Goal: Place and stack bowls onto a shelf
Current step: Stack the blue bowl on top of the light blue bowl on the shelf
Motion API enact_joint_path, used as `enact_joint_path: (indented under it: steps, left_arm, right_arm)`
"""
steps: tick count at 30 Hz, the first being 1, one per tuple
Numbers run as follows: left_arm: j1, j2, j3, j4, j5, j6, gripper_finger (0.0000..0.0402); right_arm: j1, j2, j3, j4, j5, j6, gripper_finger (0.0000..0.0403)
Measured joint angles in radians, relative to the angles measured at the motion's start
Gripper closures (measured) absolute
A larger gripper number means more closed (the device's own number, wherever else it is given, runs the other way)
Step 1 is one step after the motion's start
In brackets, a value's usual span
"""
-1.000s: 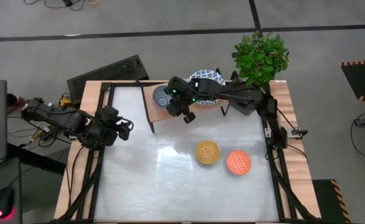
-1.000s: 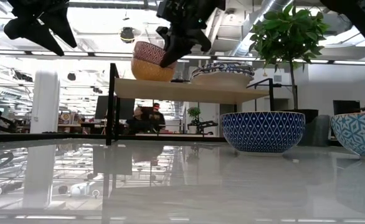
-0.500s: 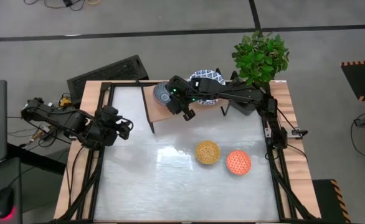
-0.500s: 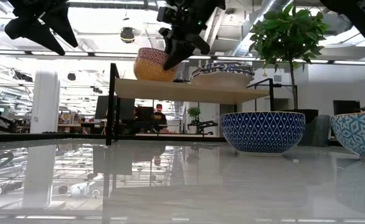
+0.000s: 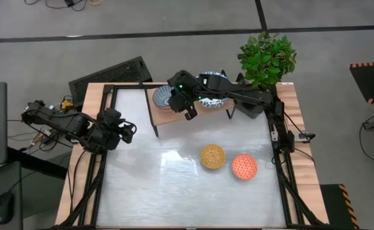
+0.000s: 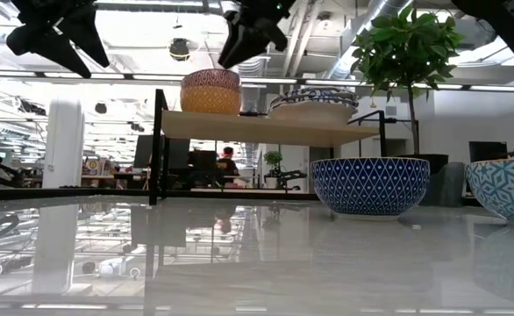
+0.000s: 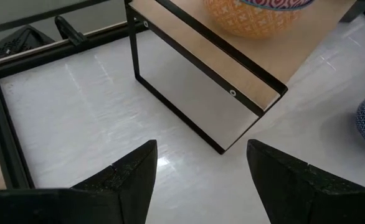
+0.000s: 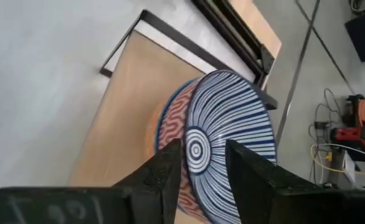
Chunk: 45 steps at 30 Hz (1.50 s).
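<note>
Bowls on the shelf: a stack of 2 small round bowls (image 6: 210,92), a red-patterned one with a blue-striped inside nested in a yellow-orange one, stands upright at one end of the low light-wood shelf with thin black legs (image 6: 266,127). It sits straight below the right jaws.
Wide bowls: white bowls with blue patterned rims (image 6: 314,105) rest further along the board, beside the right jaws. Judged by their place, they leave the end free for the small stack.
Right jaws: at the end of the right arm (image 5: 238,96), parted and empty, hanging just above the stack and clear of its rim. The wrist view shows the striped inside between the 2 fingers, so the nested bowl appears to be released.
Left jaws: on the left arm (image 5: 72,124), spread wide and empty, well away from the shelf at the table's edge, waiting.
Bowls still to move: 2 small bowls stand apart on the white table (image 5: 161,185), far from both jaws. One is yellow inside and dark blue outside (image 5: 212,156), the other red inside (image 5: 244,166).
Step judged: stacking done, next pick likely from the table.
</note>
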Motion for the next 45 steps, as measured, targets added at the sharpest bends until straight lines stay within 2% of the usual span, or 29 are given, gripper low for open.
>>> enact_joint_path:
  steps: [4,7,10,14,15,21,23,25,30,33,35,38,45]
  left_arm:
    - [0.000,0.000,0.000,-0.009,0.000,0.000,0.0169]
    - [0.000,0.000,0.000,-0.023,0.000,0.000,0.0169]
    - [0.000,0.000,0.000,-0.024,0.000,0.000,0.0169]
    - [0.000,0.000,0.000,-0.027,0.000,0.002,0.0169]
    - [0.000,0.000,0.000,-0.027,0.000,0.007,0.0169]
    - [0.000,0.000,0.000,-0.027,-0.002,0.031,0.0169]
    - [0.000,0.000,0.000,-0.028,-0.009,0.037,0.0169]
    - [0.000,0.000,0.000,-0.027,-0.019,0.040,0.0169]
    - [0.000,0.000,0.000,-0.034,-0.046,0.043,0.0169]
    - [0.000,0.000,0.000,-0.042,-0.058,0.043,0.0169]
    - [0.000,-0.001,0.000,-0.043,-0.064,0.042,0.0169]
    - [0.000,-0.001,0.000,-0.043,-0.073,0.037,0.0169]
    - [0.000,0.000,0.000,-0.043,-0.079,0.023,0.0169]
  right_arm:
    - [0.010,0.000,0.051,-0.002,-0.001,0.050,0.0253]
    - [0.012,0.000,0.088,0.001,-0.006,0.208,0.0268]
    - [0.011,-0.002,0.092,-0.004,-0.011,0.359,0.0306]
    - [0.009,0.001,0.077,-0.027,-0.001,0.465,0.0381]
    - [0.009,-0.001,0.057,-0.004,0.004,0.484,0.0386]
    - [0.039,-0.048,-0.036,0.168,0.199,0.591,0.0386]
    - [0.045,-0.107,-0.082,0.187,0.215,0.620,0.0386]
    - [0.064,-0.158,-0.153,0.304,0.231,0.647,0.0386]
    - [0.111,-0.301,-0.462,0.488,0.312,0.759,0.0386]
    - [0.139,-0.376,-0.648,0.706,0.349,0.778,0.0386]
    - [0.152,-0.406,-0.726,0.791,0.400,0.774,0.0386]
    - [0.164,-0.407,-0.784,0.863,0.428,0.779,0.0386]
    - [0.152,-0.319,-0.784,0.963,0.452,0.780,0.0386]
